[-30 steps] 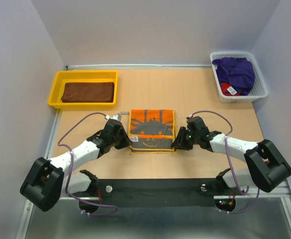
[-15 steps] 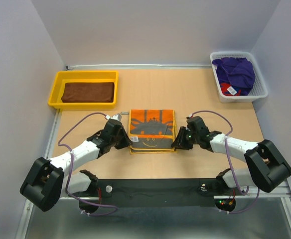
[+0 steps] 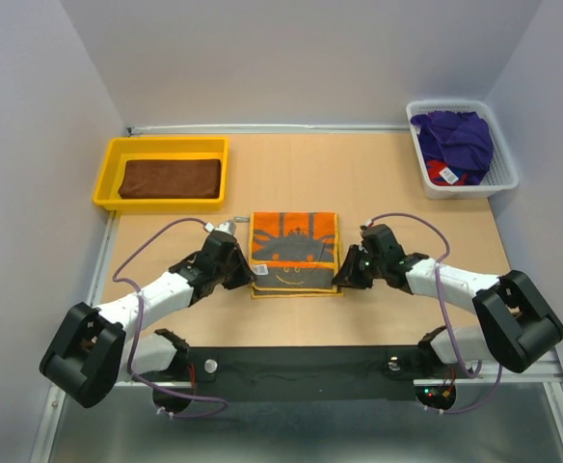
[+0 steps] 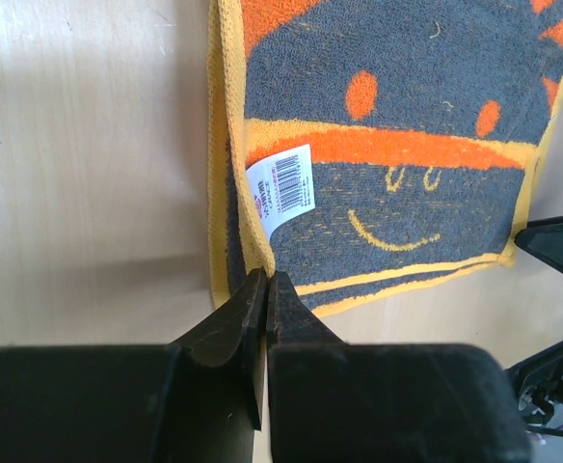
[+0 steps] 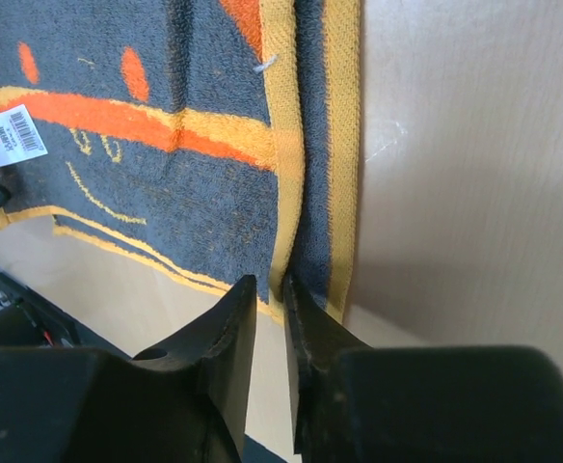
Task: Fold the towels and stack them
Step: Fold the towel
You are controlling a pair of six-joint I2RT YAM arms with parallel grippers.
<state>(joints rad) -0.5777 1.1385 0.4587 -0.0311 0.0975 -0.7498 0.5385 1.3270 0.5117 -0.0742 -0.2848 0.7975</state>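
Note:
The orange towel (image 3: 294, 253) with dark print and yellow border lies folded at the table's middle. My left gripper (image 3: 247, 278) is at its near left corner; in the left wrist view its jaws (image 4: 266, 280) are pinched on the yellow edge of the towel (image 4: 397, 116), next to the white label (image 4: 281, 185). My right gripper (image 3: 340, 280) is at the near right corner. Its jaws (image 5: 270, 285) stand a narrow gap apart, with the top layer's edge of the towel (image 5: 147, 145) just between the tips. A brown towel (image 3: 171, 177) lies folded in the tray.
The yellow tray (image 3: 108, 183) sits at the back left. A white mesh basket (image 3: 508, 178) at the back right holds a crumpled purple towel (image 3: 455, 135) and a red one (image 3: 443, 174). Purple cables loop off both arms.
My right gripper's jaws have narrowed around the towel's right edge. Both arms and the towel stay where they were.

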